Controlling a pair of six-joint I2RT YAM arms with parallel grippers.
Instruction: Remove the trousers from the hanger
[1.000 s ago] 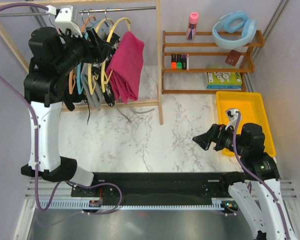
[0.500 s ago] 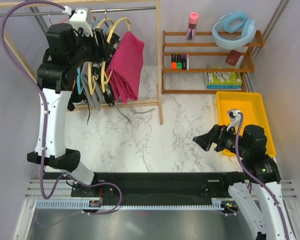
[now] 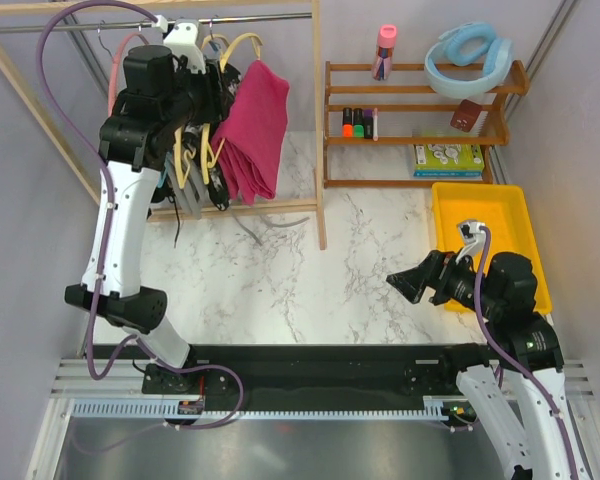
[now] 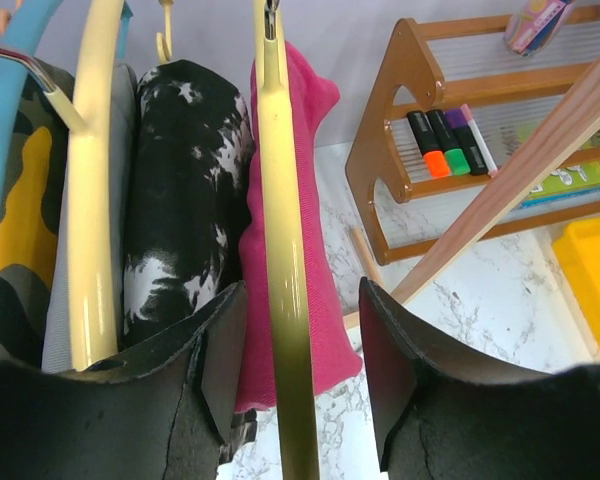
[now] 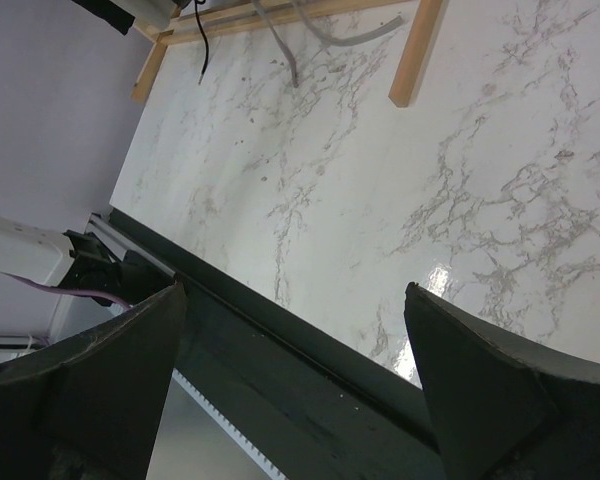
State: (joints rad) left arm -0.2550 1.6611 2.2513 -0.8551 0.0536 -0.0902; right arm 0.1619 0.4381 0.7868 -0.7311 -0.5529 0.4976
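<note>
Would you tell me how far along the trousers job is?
Done: nothing; the trousers hang over the hanger. In hand: the left gripper straddles the hanger's arm, jaws open. Left: pulling the trousers off. The right gripper sits open above the table.

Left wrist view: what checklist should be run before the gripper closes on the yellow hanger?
1. Hanger between the jaws of the left gripper: ok.
2. Jaws gripping it: not ok, gaps on both sides.
3. Trousers draped on that hanger: ok.
4. Mottled garment clear of the fingers: cannot tell.
5. Right gripper open, away from the rack: ok.
</note>
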